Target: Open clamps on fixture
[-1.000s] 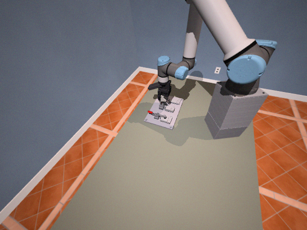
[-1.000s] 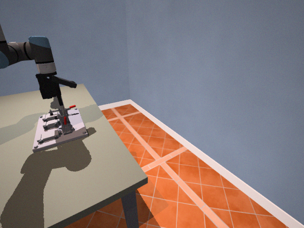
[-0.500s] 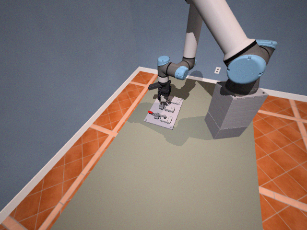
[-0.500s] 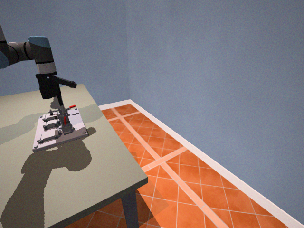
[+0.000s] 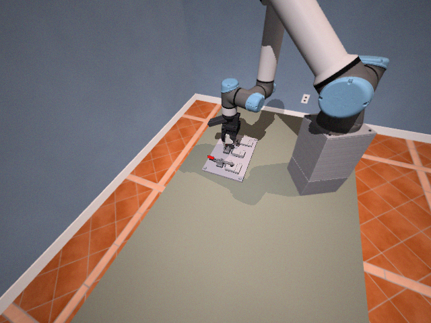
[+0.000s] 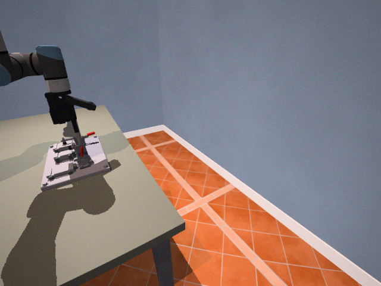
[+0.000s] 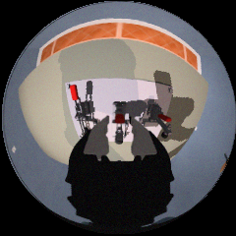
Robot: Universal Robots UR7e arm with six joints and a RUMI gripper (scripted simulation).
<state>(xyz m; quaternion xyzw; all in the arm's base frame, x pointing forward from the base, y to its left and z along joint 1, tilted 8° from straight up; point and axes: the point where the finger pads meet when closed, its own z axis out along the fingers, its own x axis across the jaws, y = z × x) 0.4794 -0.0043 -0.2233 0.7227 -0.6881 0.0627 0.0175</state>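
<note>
Wrist view: the gripper [image 5: 227, 147] [image 6: 81, 151] [image 7: 119, 116] is released, its parted fingertips by the middle clamp's red handle [image 7: 119, 118]. Below them lies the fixture plate [image 5: 213, 167] [image 6: 99, 151] [image 7: 115, 86]; a second red handle [image 6: 81, 151] [image 7: 164, 118] sits to their image right, a third [image 5: 211, 157] [image 6: 90, 133] [image 7: 74, 92] farther off, image left.
</note>
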